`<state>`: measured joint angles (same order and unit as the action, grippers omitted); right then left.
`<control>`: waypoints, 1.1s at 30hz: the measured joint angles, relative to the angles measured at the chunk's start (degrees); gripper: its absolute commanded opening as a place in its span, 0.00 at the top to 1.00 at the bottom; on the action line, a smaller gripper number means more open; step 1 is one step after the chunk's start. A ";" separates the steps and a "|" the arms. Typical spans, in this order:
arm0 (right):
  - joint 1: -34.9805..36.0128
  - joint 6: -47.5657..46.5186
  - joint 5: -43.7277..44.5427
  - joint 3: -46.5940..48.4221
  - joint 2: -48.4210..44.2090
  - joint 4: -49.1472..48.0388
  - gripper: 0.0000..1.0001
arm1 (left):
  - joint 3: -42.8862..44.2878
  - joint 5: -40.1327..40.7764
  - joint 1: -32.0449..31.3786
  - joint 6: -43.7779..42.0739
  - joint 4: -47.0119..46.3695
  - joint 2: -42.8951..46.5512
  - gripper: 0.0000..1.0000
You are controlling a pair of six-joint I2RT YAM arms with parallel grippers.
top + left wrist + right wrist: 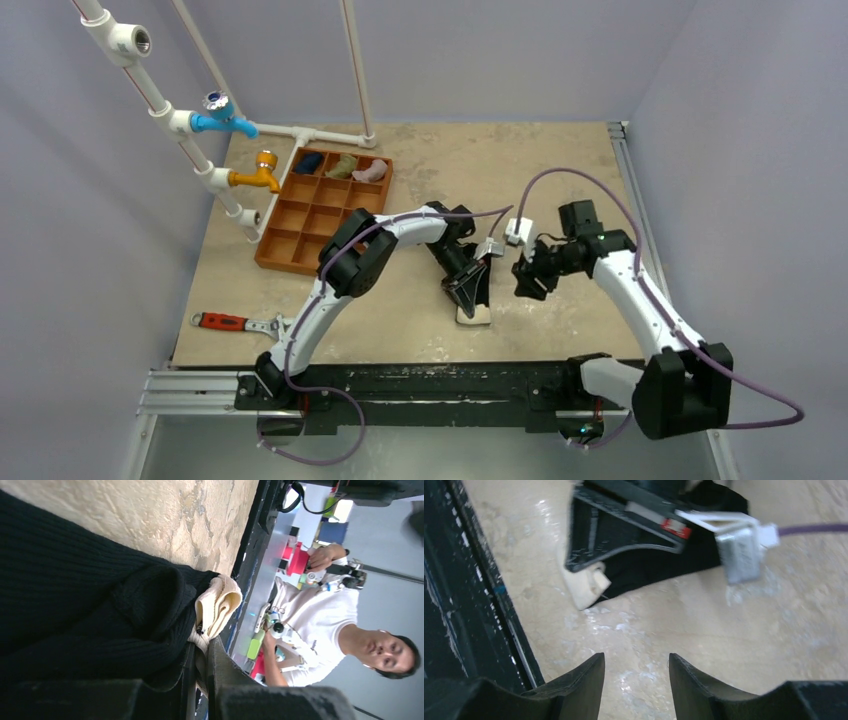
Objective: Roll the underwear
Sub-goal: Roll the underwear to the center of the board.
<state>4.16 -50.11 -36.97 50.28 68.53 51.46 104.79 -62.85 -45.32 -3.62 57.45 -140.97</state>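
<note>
The underwear [100, 615] is black ribbed fabric with a cream band [217, 605], lying on the table near the front edge. From above, my left gripper [470, 292] covers most of it, and only its cream end [474, 315] pokes out below the fingers. My left gripper [204, 667] is shut, pinching the underwear's edge by the cream band. My right gripper [636, 667] hangs open and empty over bare table just right of the garment [659, 565]. From above, the right gripper [527, 282] sits a short way from the left one.
An orange-brown compartment tray [300, 225] stands at the back left with dark blue [308, 162], olive [343, 165] and pink [370, 172] bundles in its far row. White pipes with taps [225, 118] run along the left. A red-handled wrench [232, 322] lies front left. A black rail [420, 385] borders the near edge.
</note>
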 measured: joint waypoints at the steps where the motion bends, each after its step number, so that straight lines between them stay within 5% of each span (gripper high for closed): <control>1: 3.63 0.61 1.36 -1.09 -1.75 -1.03 0.49 | 0.02 -0.70 0.28 0.07 0.04 -0.35 1.00; 16: 35.06 6.60 19.78 -9.88 -0.50 -17.49 0.46 | 1.57 -7.58 3.76 0.94 0.42 -3.80 1.00; 33: 42.82 6.12 30.05 -13.25 5.68 -27.76 0.50 | 1.84 -9.29 4.04 -0.15 0.50 -4.39 1.00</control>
<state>46.98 -43.99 -6.92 37.04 74.22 23.70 106.63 -72.14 -41.28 -3.77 57.95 -145.36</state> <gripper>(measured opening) 0.513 0.058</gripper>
